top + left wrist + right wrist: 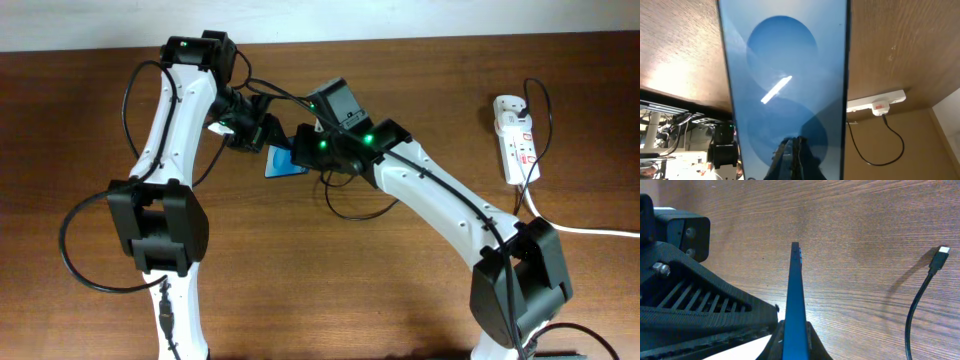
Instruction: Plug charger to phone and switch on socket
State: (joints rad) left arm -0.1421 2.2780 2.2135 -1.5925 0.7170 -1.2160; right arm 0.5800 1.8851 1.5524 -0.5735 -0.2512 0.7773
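In the right wrist view, the right gripper (pixel 795 342) was clenched on the phone (pixel 796 300), a finger on each face. The phone showed edge-on and seemed to be raised off the table (pixel 865 220). The left gripper (pixel 757 317) sat just beside its left face; I could not tell whether they touched. The charger (pixel 942 253) lay loose on the table, well apart to the right and not plugged in.

In the left wrist view, the blue screen filled the middle of the frame. A dark shape crossed its lower edge, and the left gripper was clenched on nothing. The socket (pixel 877 103) lay far behind.

In the overhead view, both grippers met over the phone mid-table, with the socket well off to the right.

As I judged it, the step would go best with the phone held firm and its port end kept free. The charger should be pinched close behind its tip so it cannot flex. The tip should be lined up with the port before it is pushed along the phone's length.

Counted: one phone, one charger, one socket, two grippers.
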